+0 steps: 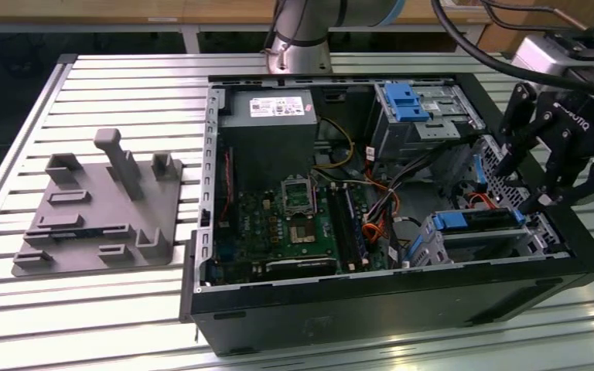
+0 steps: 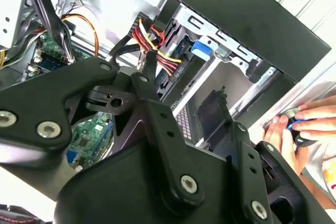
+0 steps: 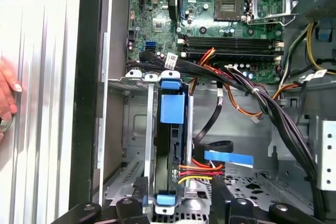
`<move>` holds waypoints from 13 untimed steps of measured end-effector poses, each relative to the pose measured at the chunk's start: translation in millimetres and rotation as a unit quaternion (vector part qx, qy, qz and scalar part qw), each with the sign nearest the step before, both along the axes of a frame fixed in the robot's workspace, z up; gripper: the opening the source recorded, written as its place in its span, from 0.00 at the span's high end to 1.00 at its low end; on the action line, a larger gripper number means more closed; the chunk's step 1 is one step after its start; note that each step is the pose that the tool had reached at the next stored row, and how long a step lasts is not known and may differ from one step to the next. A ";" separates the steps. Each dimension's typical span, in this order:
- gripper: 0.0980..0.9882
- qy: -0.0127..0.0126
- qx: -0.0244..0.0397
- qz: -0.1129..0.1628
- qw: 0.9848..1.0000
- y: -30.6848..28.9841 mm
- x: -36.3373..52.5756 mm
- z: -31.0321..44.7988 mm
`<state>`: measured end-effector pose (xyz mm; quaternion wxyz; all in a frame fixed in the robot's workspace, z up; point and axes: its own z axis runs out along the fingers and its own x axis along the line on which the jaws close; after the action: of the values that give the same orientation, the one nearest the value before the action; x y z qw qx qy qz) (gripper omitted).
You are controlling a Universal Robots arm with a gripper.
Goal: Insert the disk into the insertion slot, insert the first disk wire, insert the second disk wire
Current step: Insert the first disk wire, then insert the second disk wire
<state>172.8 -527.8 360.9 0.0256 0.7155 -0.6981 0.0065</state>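
Exterior view: disk (image 1: pixel 472 222) sits in slot (image 1: pixel 431 247); gripper (image 1: pixel 560 197) above, fingers (image 3: pixel 219 192) wide, empty. Red-yellow wire (image 3: pixel 197 170) seems plugged into disk; blue wire (image 3: pixel 228 157) looks loose.

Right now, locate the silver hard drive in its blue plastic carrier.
At the exterior view's right, the hard drive sits in the low silver drive cage in the black computer case's corner, below the black gripper.

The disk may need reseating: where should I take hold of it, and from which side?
Probably the blue carrier, coming from above through the open side of the case. The disk stands on edge between the walls of the insertion slot, so its flat faces are shut in; only that narrow blue edge is free. Red and yellow wires lie close beside it.
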 end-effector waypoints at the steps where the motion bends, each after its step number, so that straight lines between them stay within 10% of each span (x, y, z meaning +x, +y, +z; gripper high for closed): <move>1: 0.44 0.000 0.000 0.000 1.000 0.2 0.0 1.4; 13: 0.44 0.000 0.003 0.000 1.000 0.2 0.1 2.1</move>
<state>172.9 -527.5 363.0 0.0236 0.7153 -0.6984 0.0045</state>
